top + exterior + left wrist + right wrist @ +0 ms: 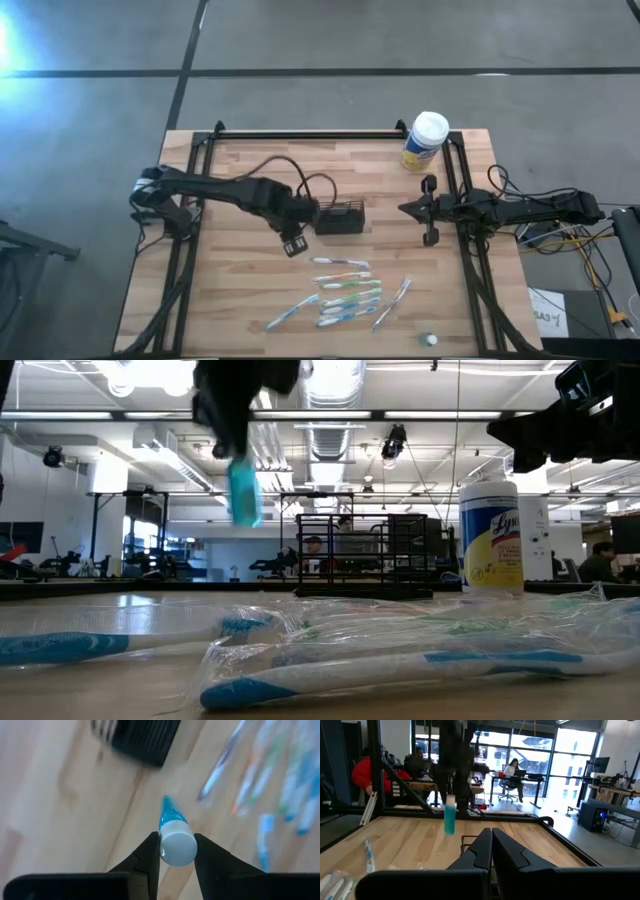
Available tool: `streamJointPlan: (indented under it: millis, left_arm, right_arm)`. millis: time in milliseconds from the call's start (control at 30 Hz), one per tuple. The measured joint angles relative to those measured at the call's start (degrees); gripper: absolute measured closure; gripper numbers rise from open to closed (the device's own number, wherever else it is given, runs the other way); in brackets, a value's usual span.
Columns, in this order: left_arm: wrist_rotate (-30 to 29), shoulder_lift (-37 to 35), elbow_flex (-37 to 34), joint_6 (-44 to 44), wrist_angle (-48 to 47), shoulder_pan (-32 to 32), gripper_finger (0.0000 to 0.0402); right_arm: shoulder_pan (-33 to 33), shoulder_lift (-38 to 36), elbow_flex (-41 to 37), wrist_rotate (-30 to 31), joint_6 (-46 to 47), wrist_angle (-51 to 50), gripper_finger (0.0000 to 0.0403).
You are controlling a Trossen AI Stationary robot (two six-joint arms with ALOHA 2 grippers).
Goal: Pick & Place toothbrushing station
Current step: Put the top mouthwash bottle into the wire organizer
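**Above the wooden table: left gripper clamped on a toothpaste tube**

Just beside the left gripper (293, 243), toward the table's middle, we see the toothbrushing station (339, 216), a black mesh caddy standing upright on the wooden table (240, 290). The left fingers (148, 854) pinch a blue toothpaste tube (172, 832) by its white cap end, and the tube hangs clear of the table. Wrapped toothbrushes (345, 292) lie scattered near the gripper, on the front part of the table. Well apart from it, the right gripper (404, 209) hovers with its fingers (482, 847) pressed together, empty. A yellow wipes canister (425, 141) stands behind the right gripper
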Motion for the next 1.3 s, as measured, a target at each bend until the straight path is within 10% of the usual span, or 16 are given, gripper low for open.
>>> streamJointPlan:
  millis: [500,1300]
  left_arm:
    - [-9.83,21.33,41.82,18.4,-16.75,0.38,0.0305]
    - [-11.78,22.98,32.95,33.48,-6.39,2.81,0.0305]
  right_arm:
    - [0.0,0.02,0.0,-0.05,-0.07,0.31,0.0394]
    - [-0.11,0.09,0.02,0.02,-0.55,0.37,0.0394]
